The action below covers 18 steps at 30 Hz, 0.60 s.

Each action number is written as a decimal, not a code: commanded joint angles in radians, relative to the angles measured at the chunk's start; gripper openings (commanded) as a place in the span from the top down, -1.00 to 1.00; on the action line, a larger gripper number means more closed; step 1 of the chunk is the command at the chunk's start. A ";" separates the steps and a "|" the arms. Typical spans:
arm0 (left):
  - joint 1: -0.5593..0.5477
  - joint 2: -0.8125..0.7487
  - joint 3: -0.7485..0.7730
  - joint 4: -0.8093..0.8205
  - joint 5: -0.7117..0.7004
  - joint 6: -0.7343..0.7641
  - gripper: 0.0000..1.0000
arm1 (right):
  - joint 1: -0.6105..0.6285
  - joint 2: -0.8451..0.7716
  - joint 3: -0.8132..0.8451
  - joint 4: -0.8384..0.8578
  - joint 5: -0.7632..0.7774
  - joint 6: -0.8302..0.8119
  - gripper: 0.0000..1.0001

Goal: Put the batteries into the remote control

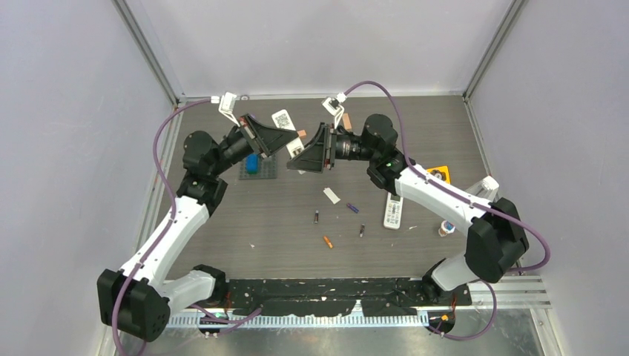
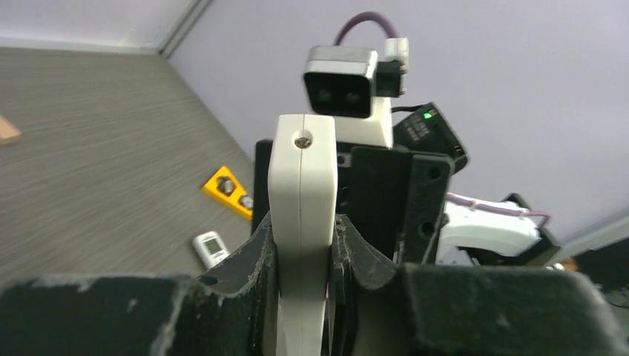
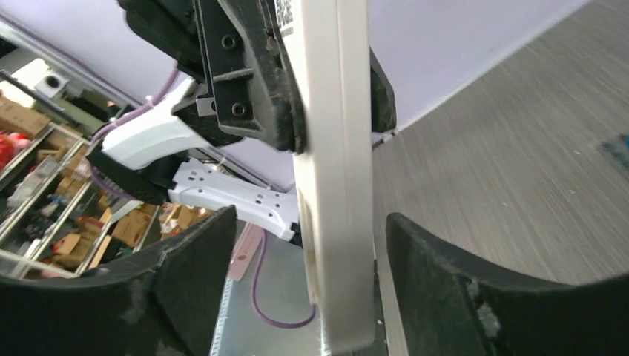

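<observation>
Smooth white plastic remote control (image 2: 300, 215); matt wood-grain table (image 1: 282, 222), rough black gripper pads (image 2: 237, 263)

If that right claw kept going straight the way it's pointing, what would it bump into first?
Probably the white remote, which stands between the right gripper's open jaws. Just beyond it is the left gripper, which is clamping it.

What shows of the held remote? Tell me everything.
The remote is a slim white plastic-looking bar, edge-on, with a side seam and a small round dot near its end. A QR sticker sits on one face. Held in the air, it is clamped by the left gripper; the open right gripper straddles it.
</observation>
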 commanded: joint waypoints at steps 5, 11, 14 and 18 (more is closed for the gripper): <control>0.000 -0.111 0.109 -0.545 -0.261 0.426 1.00 | -0.038 -0.179 -0.007 -0.474 0.298 -0.369 -0.70; 0.000 -0.149 0.113 -0.786 -0.475 0.568 1.00 | 0.023 -0.150 0.019 -0.839 0.580 -0.536 -0.42; 0.001 -0.161 0.105 -0.810 -0.498 0.582 1.00 | 0.077 -0.118 0.002 -0.938 0.698 -0.595 -0.38; 0.001 -0.170 0.086 -0.810 -0.494 0.566 1.00 | 0.158 -0.055 -0.034 -1.027 0.798 -0.637 -0.34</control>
